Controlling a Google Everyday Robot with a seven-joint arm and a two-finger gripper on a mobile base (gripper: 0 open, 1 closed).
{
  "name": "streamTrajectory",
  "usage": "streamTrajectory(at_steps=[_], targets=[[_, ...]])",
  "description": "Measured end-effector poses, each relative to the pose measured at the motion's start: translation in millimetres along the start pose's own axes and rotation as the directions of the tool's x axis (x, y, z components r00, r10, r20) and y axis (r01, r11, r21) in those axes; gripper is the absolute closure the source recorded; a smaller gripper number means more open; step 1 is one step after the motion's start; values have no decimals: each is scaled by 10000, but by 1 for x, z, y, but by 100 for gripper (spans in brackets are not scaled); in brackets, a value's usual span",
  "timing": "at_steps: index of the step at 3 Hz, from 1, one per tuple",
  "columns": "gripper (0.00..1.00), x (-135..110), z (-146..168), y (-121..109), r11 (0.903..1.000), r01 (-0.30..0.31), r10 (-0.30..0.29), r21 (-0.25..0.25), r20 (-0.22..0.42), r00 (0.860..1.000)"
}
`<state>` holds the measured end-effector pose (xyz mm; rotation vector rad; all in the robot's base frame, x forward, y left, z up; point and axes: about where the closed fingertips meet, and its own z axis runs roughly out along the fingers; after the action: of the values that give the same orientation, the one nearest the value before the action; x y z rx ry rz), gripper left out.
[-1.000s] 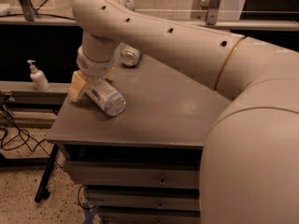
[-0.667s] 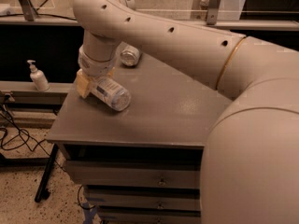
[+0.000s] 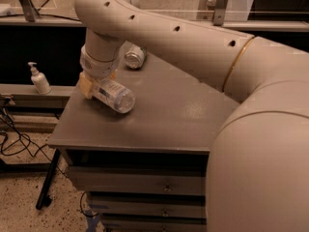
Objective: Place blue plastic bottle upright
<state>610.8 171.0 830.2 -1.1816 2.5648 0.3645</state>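
The blue plastic bottle (image 3: 114, 95) is clear and ribbed with a pale label. It lies tilted over the left part of the grey table (image 3: 159, 115), its base pointing to the front right. My gripper (image 3: 92, 87) hangs from the cream arm at the table's left edge and is shut on the bottle's cap end, with a yellowish finger (image 3: 85, 86) on the left side. The cap is hidden by the gripper.
A short silver can (image 3: 134, 56) lies at the back of the table behind the arm. A small white pump dispenser (image 3: 39, 79) stands on a ledge to the left. The table has drawers (image 3: 145, 187) below. Cables lie on the floor at left.
The gripper has just shut on the bottle; the bottle's base has moved slightly right and back compared with a second ago.
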Motion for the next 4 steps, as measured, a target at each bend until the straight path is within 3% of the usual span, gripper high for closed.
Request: streamTrajectory(at_steps=[1,2,3,4], targets=[[100,-17,-33,-17,9996,26,-61,281,1235,9923],[100,-34,-88,-40,9985,-140,-45,532,3331,9429],[100,-42,-129,-55,9982,-252,-56,547,5010,8654],[100,-40,-149,-60,9991,-422,338,-20,6370,7702]])
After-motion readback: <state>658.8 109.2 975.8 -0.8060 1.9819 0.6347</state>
